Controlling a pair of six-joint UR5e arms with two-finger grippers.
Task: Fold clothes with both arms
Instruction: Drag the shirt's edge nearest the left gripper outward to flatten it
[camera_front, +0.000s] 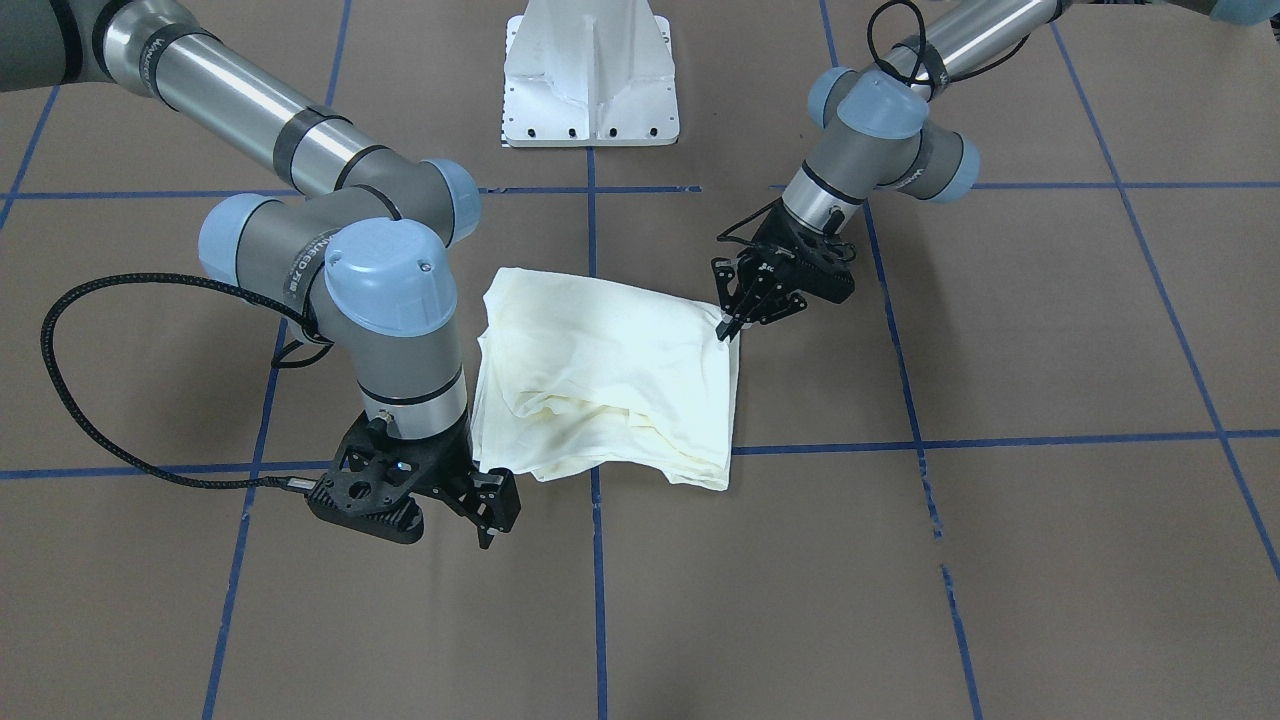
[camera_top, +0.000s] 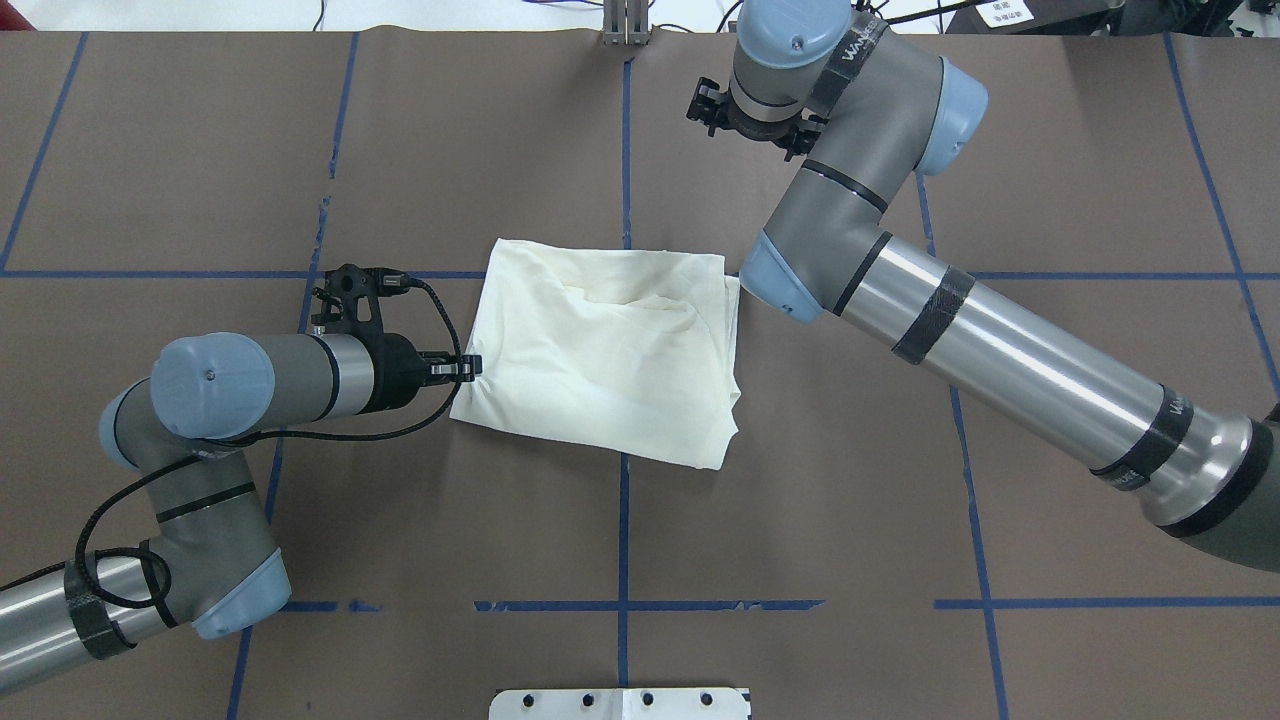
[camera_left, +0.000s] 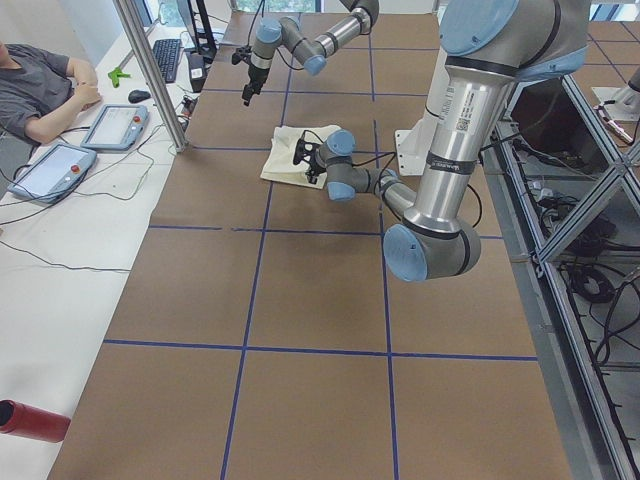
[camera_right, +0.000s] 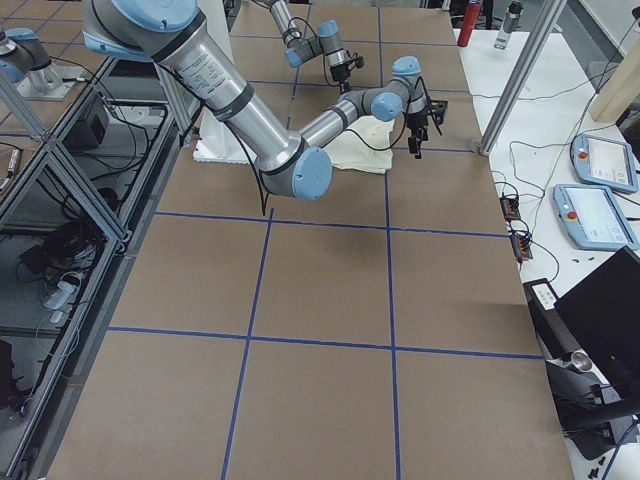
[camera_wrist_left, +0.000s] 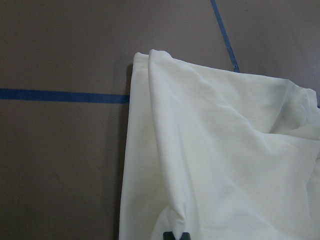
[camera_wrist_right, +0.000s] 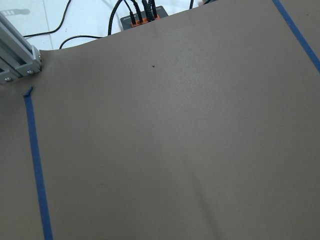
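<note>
Cream shirt (camera_front: 610, 370) corner pinched in left jaws, right jaws nearby, width unclear

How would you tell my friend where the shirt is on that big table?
Look at the wide brown table crossed by blue tape lines. Near its middle lies the shirt. It is the only soft, cream-white, folded thing there, and the left gripper pinches its edge.
</note>
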